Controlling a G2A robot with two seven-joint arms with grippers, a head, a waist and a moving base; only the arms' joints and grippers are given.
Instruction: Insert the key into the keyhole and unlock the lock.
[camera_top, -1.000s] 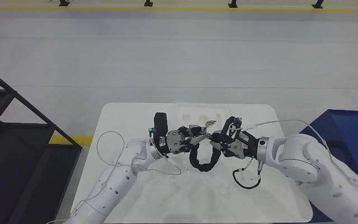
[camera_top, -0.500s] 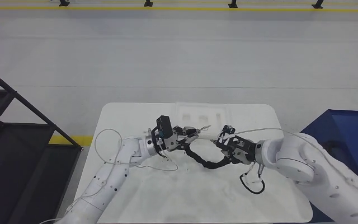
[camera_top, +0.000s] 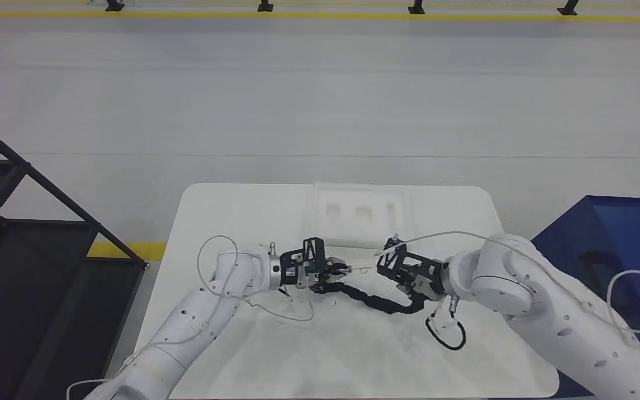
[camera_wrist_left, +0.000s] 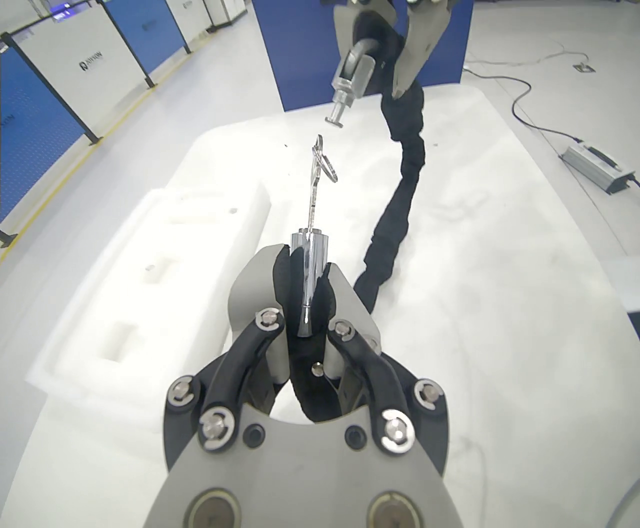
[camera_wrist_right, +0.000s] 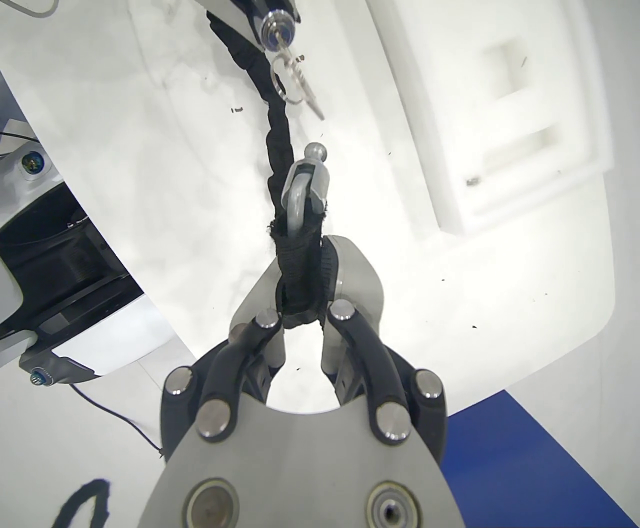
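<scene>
Both arms dropped toward the table (camera_top: 230, 220); chain (camera_top: 365, 297) went from loop to near-straight.

Top: left gripper (camera_top: 333, 270) faced right gripper (camera_top: 386, 263), which sat near at its 3 o'clock; lock axis ran 9-to-3.

Left wrist: jaws clamped on lock cylinder (camera_wrist_left: 312, 265), key (camera_wrist_left: 314, 200) sticking out toward pin end (camera_wrist_left: 350, 85), apart.

Right wrist: jaws clamped on chain just behind pin end; key sat in keyhole (camera_wrist_right: 277, 27). Key turn angle, pin socket: couldn't tell.

steel key (camera_wrist_left: 313, 197) in chrome lock cylinder (camera_wrist_left: 314, 250), in left gripper (camera_wrist_left: 306, 282) | black sleeved chain (camera_wrist_left: 413, 155) hung above white table (camera_top: 230, 230), end in right gripper (camera_wrist_right: 305, 282) | its chrome pin (camera_wrist_right: 313, 172) faced key, apart
</scene>
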